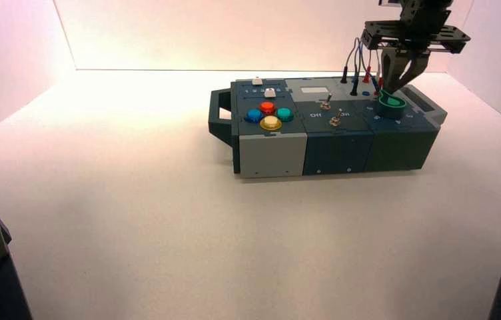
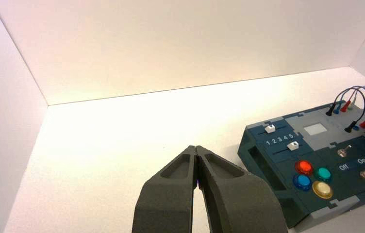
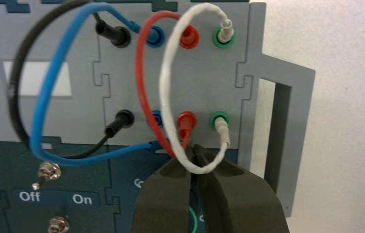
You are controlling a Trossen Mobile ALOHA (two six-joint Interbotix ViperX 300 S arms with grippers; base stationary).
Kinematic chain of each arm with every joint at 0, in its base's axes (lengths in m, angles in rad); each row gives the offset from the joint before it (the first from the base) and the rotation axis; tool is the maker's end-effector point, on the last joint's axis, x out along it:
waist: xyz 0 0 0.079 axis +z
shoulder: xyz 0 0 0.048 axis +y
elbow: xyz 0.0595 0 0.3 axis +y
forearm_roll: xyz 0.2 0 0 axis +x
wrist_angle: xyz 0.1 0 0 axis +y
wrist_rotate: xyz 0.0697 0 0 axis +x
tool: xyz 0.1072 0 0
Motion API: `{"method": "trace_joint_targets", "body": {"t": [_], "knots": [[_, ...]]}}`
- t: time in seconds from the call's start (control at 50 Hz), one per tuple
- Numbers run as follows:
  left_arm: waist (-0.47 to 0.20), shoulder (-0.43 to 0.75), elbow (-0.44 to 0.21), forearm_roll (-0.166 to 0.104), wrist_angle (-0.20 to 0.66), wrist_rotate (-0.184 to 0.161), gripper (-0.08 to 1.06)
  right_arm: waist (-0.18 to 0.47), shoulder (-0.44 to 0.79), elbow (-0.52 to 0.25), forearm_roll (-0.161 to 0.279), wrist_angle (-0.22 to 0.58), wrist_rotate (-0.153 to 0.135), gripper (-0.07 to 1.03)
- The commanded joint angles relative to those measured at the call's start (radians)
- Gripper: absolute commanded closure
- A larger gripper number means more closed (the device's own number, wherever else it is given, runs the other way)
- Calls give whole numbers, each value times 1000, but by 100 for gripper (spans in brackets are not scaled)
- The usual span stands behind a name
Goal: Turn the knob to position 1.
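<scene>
The green knob sits on the right end of the box. My right gripper hangs straight down over the knob's far edge, fingers pressed together, among the wire loops. In the right wrist view the right gripper is shut, tips meeting under the white wire, and only a thin green arc of the knob shows between the fingers. Whether the tips touch the knob I cannot tell. The left gripper is shut and empty, parked well off the box's left end.
Black, blue, red and white wires loop up from the sockets just behind the knob. Two metal toggle switches stand mid-box by Off/On lettering. Red, blue, yellow and teal buttons and two white sliders fill the left end.
</scene>
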Motion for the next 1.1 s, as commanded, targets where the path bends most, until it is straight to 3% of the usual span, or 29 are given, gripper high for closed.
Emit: {"method": "trace_joint_targets", "body": {"t": [0.02, 0.28, 0.46, 0.6, 0.7, 0.9, 1.1], "knots": [[3, 9, -35, -2, -5, 2, 101, -5, -46, -26, -6, 6, -2, 99], [3, 9, -35, -2, -5, 2, 101, -6, -91, -38, -34, 44, -2, 99], [3, 9, -34, -2, -2, 2, 101, -5, -167, -41, -35, 184, -2, 99], [3, 12, -34, -2, 3, 5, 101, 5, -235, 34, -21, 256, -8, 99], [3, 9, -35, 2, 8, 6, 101, 17, -241, 80, 2, 293, -32, 99], [3, 9, -32, 3, 12, 11, 101, 26, -270, 149, 2, 262, -67, 99], [3, 6, -28, 5, 11, 12, 101, 34, -324, 169, 5, 247, -69, 99]]}}
